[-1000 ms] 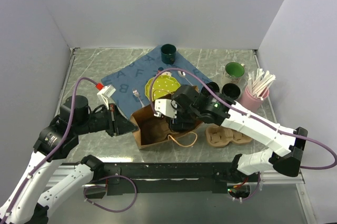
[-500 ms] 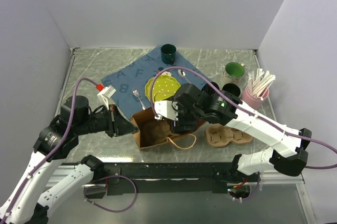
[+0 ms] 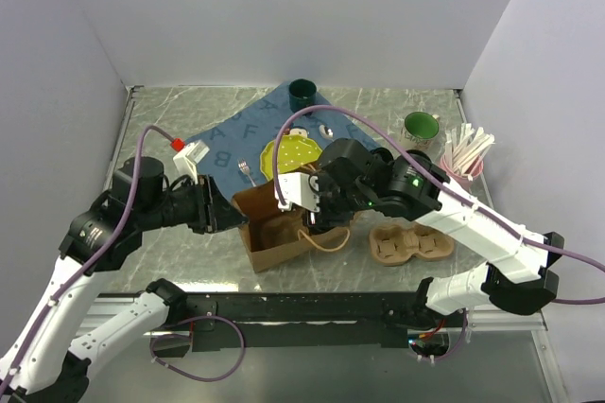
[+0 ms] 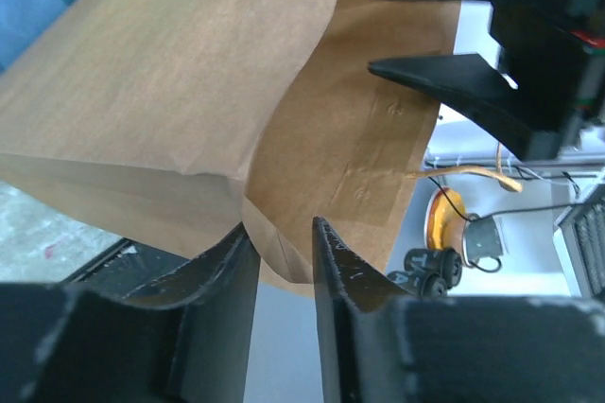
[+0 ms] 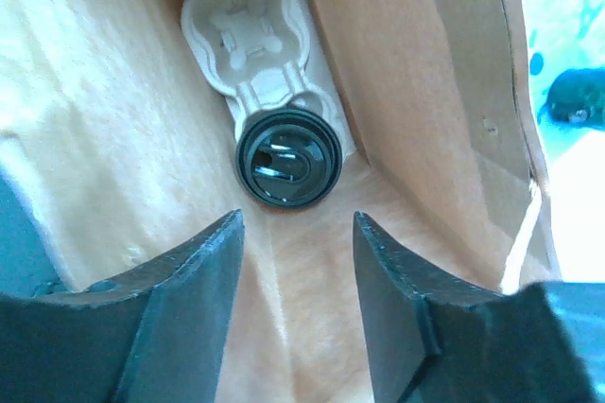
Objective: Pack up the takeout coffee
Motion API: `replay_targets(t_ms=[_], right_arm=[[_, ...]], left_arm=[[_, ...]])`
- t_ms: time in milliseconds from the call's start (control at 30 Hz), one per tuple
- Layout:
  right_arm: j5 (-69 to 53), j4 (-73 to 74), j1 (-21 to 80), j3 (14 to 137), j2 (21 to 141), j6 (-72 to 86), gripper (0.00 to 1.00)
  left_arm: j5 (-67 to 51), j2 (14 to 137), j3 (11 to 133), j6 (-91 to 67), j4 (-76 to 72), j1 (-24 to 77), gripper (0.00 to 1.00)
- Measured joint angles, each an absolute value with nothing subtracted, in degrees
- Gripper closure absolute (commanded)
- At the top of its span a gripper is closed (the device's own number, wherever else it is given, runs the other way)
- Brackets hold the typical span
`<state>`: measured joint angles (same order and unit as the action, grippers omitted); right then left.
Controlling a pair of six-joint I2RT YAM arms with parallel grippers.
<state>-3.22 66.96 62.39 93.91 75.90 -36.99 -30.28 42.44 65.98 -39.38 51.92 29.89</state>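
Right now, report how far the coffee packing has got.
Done: one lidded black cup sits in a pulp carrier at the bottom of the paper bag. In hand: the left hand straddles the bag's edge, jaws slightly apart; the right hand hangs open and empty over the bag's mouth. Left: any other cups; a second carrier beside the bag lies empty.

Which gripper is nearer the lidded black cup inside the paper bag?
Right. The right gripper points straight at the cup from the bag's mouth, jaws open. The left gripper straddles the bag's outer edge, away from the cup.
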Motion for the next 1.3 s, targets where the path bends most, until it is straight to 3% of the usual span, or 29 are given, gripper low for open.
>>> replay_targets(t_ms=[133, 500, 967, 1067, 1100, 1133, 1300], right_arm=[[-3.6, 67.0, 62.5, 95.3, 76.3, -37.0, 0.51], [1.5, 62.7, 62.5, 97.5, 77.2, -35.1, 0.50], [7.3, 54.3, 62.5, 98.4, 74.9, -27.5, 0.51], [7.6, 50.9, 62.5, 97.1, 72.4, -24.9, 0.51], [7.7, 49.6, 62.5, 96.7, 71.3, -23.8, 0.51], [8.0, 48.6, 62.5, 96.6, 70.3, -22.5, 0.51], [15.5, 45.8, 62.3, 101.8, 71.7, -14.6, 0.50]], left_arm=[[-28.1, 44.3, 68.5, -38.1, 53.1, 29.9, 0.55], [-24.3, 46.0, 72.6, -35.4, 54.0, 29.9, 0.48], [-20.2, 46.9, 77.3, -33.0, 53.7, 29.9, 0.32], [-19.8, 47.0, 78.3, -32.4, 53.0, 29.9, 0.20], [-19.6, 47.1, 78.9, -32.2, 52.9, 29.9, 0.05], [-19.6, 47.2, 79.4, -32.0, 52.8, 29.9, 0.01], [-19.1, 47.7, 81.8, -29.6, 52.6, 29.9, 0.03]])
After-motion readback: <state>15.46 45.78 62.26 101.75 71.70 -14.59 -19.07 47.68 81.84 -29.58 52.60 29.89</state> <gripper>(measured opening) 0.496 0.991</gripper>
